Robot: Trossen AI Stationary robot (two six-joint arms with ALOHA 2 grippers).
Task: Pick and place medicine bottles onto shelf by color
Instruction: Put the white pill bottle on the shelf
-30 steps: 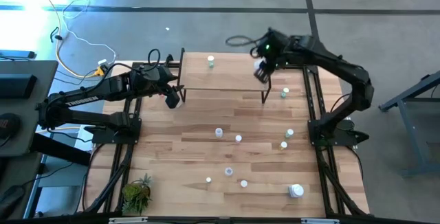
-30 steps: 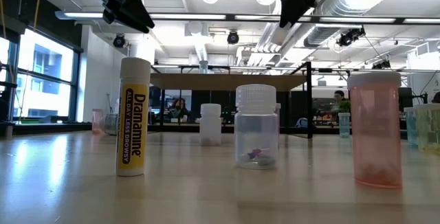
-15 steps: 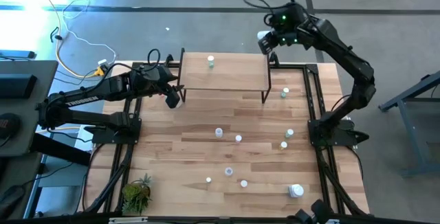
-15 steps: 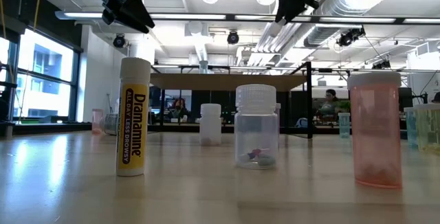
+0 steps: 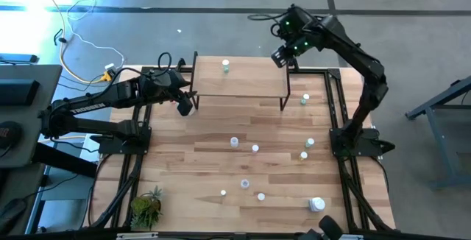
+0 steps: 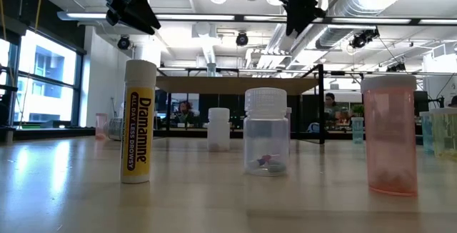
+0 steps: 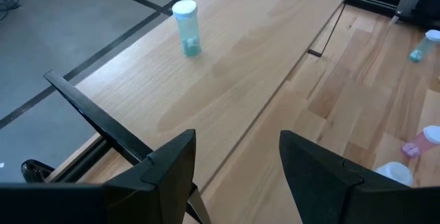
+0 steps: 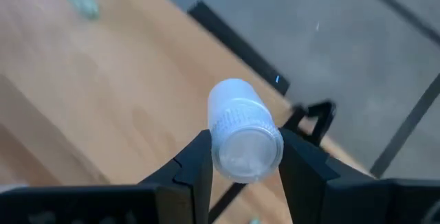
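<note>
On the shelf [image 5: 250,78] stands one bottle [image 5: 225,65]; right hand [image 8: 240,159] grips another [image 8: 240,131].

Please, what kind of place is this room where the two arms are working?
Probably a robotics lab inside an open-plan office or industrial loft: exposed ceiling ducts, a person at a desk behind the table, and a wooden tabletop mounted on a black frame.

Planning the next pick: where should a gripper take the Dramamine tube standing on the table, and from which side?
Grip the Dramamine tube around its white top, above the yellow label, coming straight down from above. It stands upright, tall and slim, so a sideways push could tip it. The clear white-capped bottle appears beside it, so descending looks safer.
</note>
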